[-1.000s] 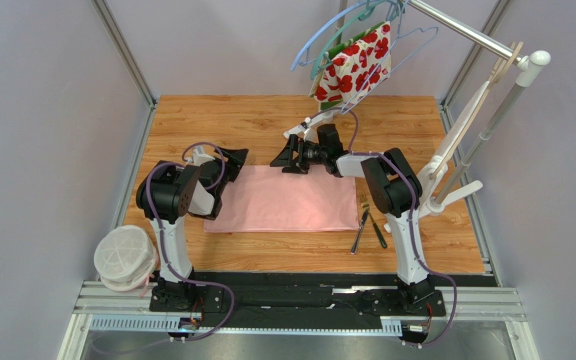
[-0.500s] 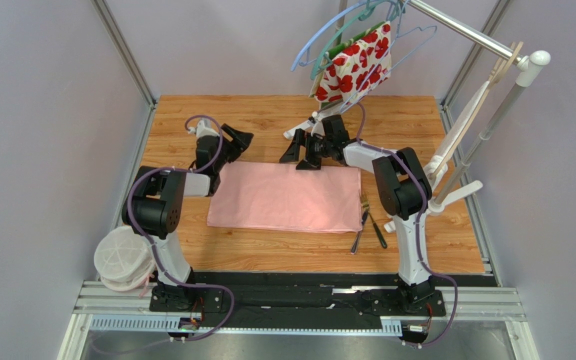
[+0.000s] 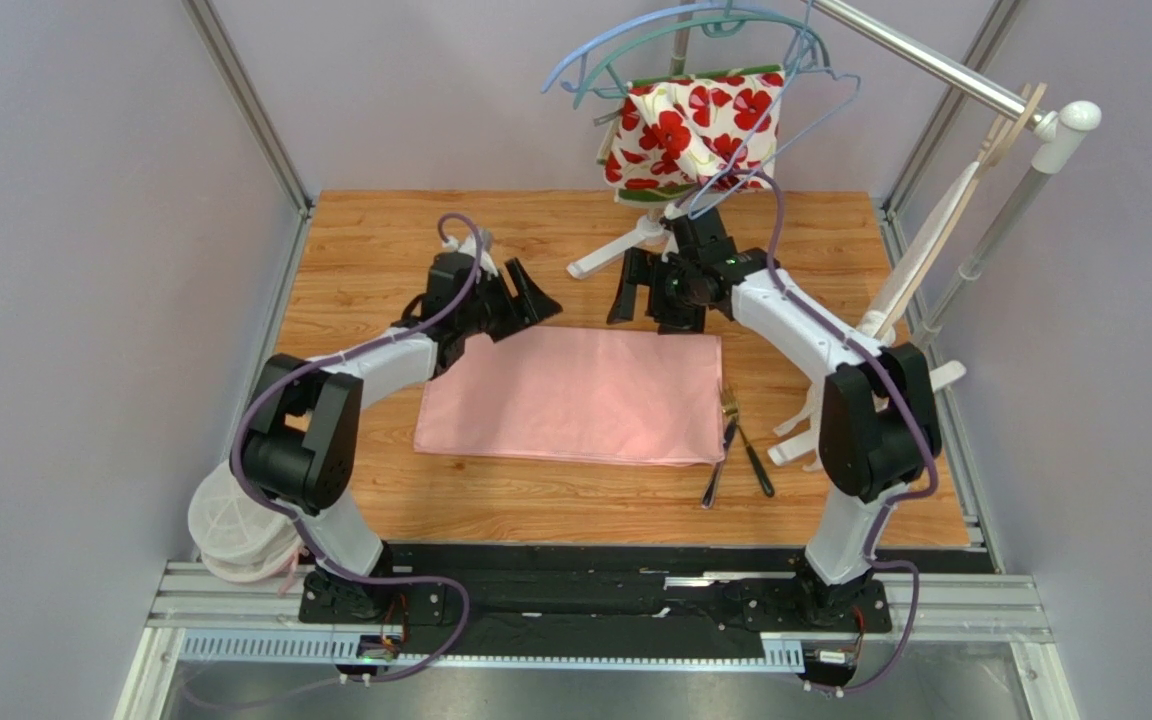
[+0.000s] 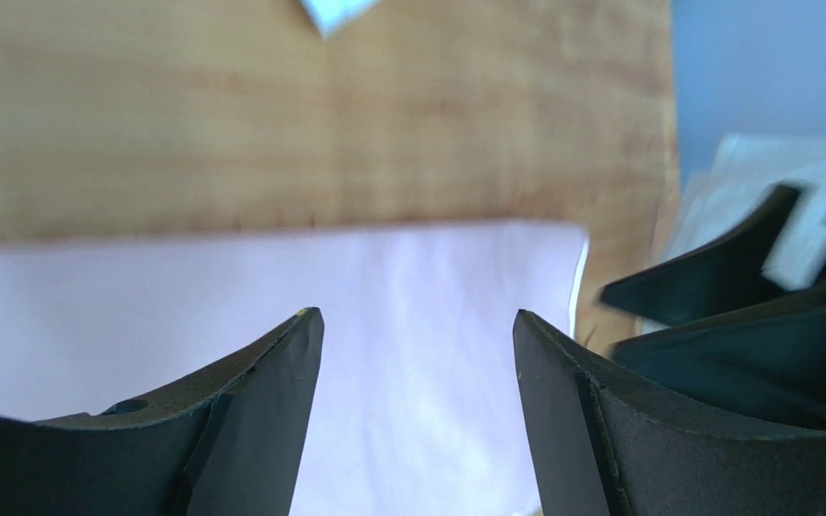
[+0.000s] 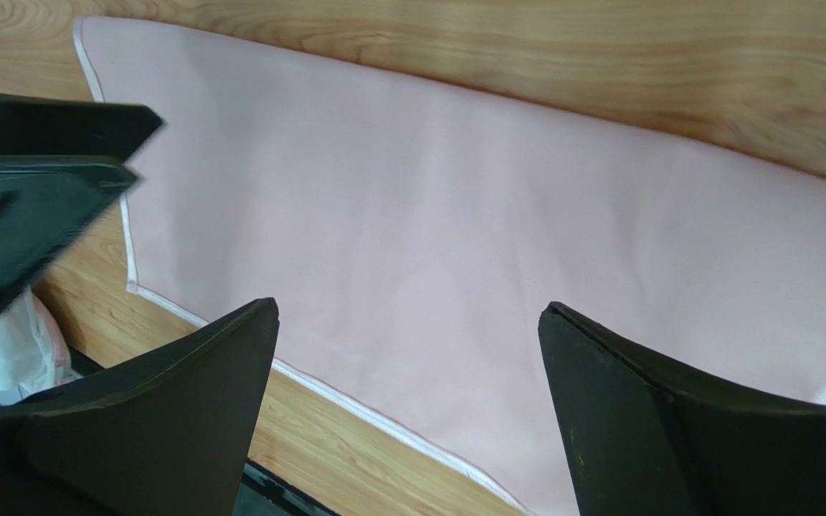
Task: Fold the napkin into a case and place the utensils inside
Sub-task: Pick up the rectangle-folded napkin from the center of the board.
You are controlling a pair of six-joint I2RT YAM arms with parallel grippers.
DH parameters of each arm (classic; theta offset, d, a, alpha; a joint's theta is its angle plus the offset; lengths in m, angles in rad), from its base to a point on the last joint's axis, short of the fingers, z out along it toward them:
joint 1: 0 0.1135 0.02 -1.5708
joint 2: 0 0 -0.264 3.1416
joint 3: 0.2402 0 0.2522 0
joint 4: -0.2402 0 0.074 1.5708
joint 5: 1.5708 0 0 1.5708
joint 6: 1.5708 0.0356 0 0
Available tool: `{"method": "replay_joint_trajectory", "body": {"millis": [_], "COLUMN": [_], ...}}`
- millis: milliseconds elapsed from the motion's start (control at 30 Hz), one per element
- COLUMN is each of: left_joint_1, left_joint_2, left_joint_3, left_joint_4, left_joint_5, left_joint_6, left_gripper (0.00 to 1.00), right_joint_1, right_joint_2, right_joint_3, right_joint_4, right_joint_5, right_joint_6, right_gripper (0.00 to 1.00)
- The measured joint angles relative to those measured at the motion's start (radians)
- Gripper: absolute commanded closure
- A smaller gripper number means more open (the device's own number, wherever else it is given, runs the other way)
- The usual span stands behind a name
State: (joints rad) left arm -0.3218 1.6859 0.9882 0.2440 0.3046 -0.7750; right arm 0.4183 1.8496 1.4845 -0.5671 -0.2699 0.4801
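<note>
The light-pink napkin (image 3: 575,393) lies flat as a wide oblong on the wooden table. Both grippers hover over its far edge and neither touches it. My left gripper (image 3: 527,290) is open and empty above the far left corner; its wrist view shows the napkin (image 4: 428,269) between its fingers. My right gripper (image 3: 654,291) is open and empty above the far edge, right of the middle; its wrist view shows the napkin (image 5: 471,204) below. The fork (image 3: 722,435) and a darker thin utensil (image 3: 757,462) lie on the table by the napkin's right edge.
A red-and-white floral cloth (image 3: 687,128) hangs on hangers from a rack (image 3: 988,225) at the back right. The rack's white foot (image 3: 620,248) rests on the table behind the grippers. A white round mesh thing (image 3: 247,515) sits at the near left.
Both arms have reached away from the bases; the grippers have risen over the napkin's far edge and moved a little right. The floral cloth and hangers have turned a little.
</note>
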Motion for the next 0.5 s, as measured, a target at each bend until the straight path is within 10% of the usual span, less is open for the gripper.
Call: {"method": "replay_joint_trajectory", "body": {"millis": [500], "left_joint_1": [0.102], "left_joint_2": [0.090], "left_joint_3": [-0.068], "left_joint_4": [-0.230], "left_joint_5": [0.066], "left_joint_6": [-0.084], "left_gripper": [0.27], "right_joint_1": [-0.008], "right_joint_2": [-0.209], "right_joint_3": [-0.198], "right_joint_4": [-0.098], "right_joint_5": [0.095], "right_joint_6": [-0.095], "right_gripper": [0.04]}}
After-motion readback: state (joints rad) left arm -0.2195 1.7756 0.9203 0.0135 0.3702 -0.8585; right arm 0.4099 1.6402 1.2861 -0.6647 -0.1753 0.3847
